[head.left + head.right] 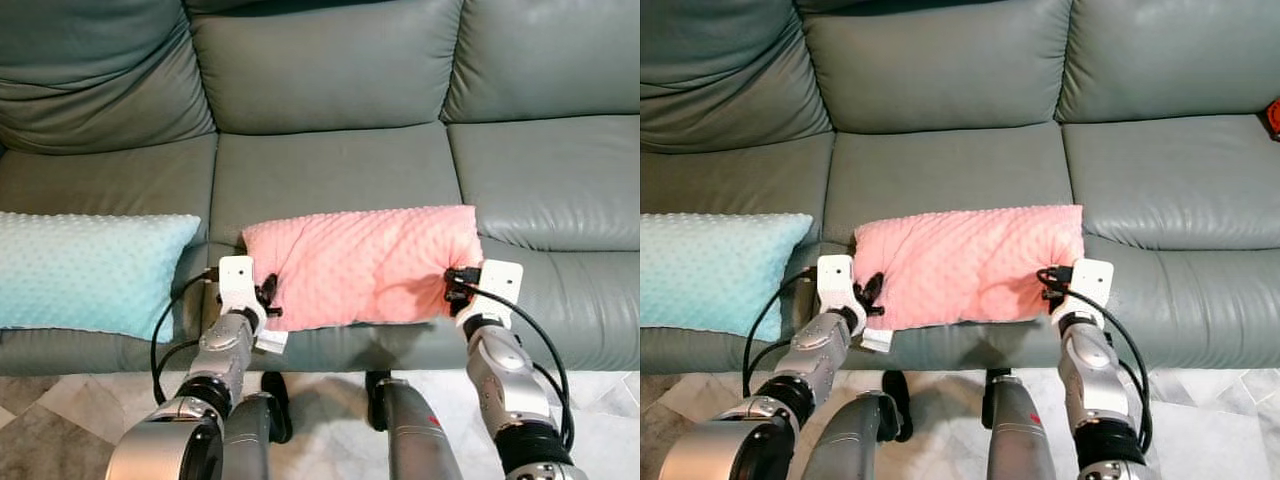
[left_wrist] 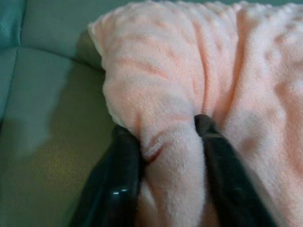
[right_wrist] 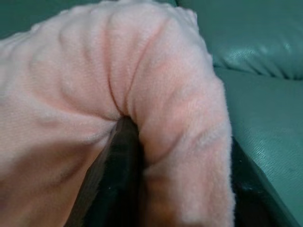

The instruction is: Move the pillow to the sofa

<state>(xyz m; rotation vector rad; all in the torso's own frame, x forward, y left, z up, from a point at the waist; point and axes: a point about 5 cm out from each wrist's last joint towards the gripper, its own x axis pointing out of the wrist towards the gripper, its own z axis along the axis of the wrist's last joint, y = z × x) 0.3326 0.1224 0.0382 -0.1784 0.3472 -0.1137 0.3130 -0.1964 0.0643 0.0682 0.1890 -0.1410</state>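
Pink pillow (image 1: 365,265): lying across front edge of middle seat cushion of grey-green sofa (image 1: 330,170). Left gripper (image 2: 165,151): fingers (image 2: 120,184) clenched on a fold at pillow's left end. Right gripper (image 3: 180,175): fingers (image 3: 118,179) clenched on a bunched fold at pillow's right end. Light blue pillow (image 1: 90,270): on left seat cushion, apart from pink pillow.

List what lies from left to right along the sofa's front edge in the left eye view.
Light blue dotted pillow → left gripper, pinching the pink pillow's end → pink dotted plush pillow → right gripper, clamped on its other end → bare grey-green leather sofa seat.
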